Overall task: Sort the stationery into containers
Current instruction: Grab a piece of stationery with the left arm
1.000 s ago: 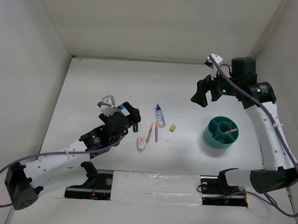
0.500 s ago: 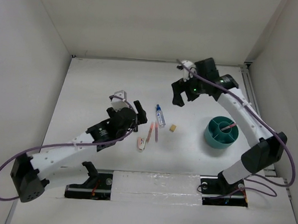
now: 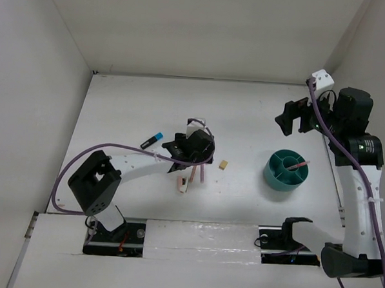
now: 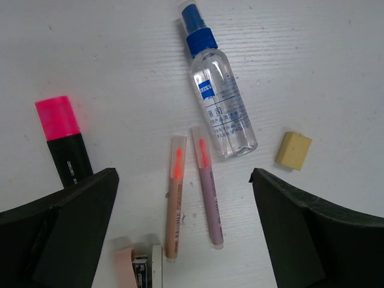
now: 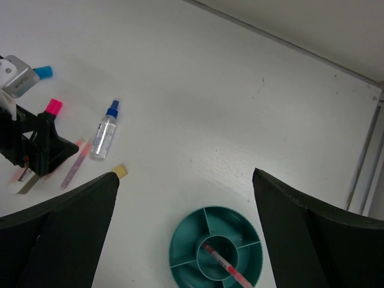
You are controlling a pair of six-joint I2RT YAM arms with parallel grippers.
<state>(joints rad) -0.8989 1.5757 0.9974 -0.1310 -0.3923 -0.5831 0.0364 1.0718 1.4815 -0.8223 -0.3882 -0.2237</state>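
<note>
My left gripper point(image 3: 193, 150) hangs open above the stationery, with its fingers point(image 4: 60, 234) either side of two thin pink-orange pens point(image 4: 175, 195). The clear blue-capped bottle point(image 4: 219, 102), tan eraser point(image 4: 294, 150), pink-capped highlighter point(image 4: 63, 141) and pinkish stapler point(image 4: 138, 267) lie around them. The blue-capped highlighter point(image 3: 152, 141) lies to the left. The teal organiser cup point(image 3: 275, 177) holds one pen point(image 5: 222, 264) in its centre compartment. My right gripper point(image 3: 296, 120) is open and empty, high above and behind the cup point(image 5: 186, 240).
White walls enclose the table on the left, back and right; the right wall is close to the right arm. The eraser point(image 3: 224, 164) lies between the pens and the cup. The arm bases sit at the near edge.
My left gripper has moved right, from beside the blue-capped highlighter to over the pens and bottle. My right arm swung left towards the middle, then back right above the cup.
</note>
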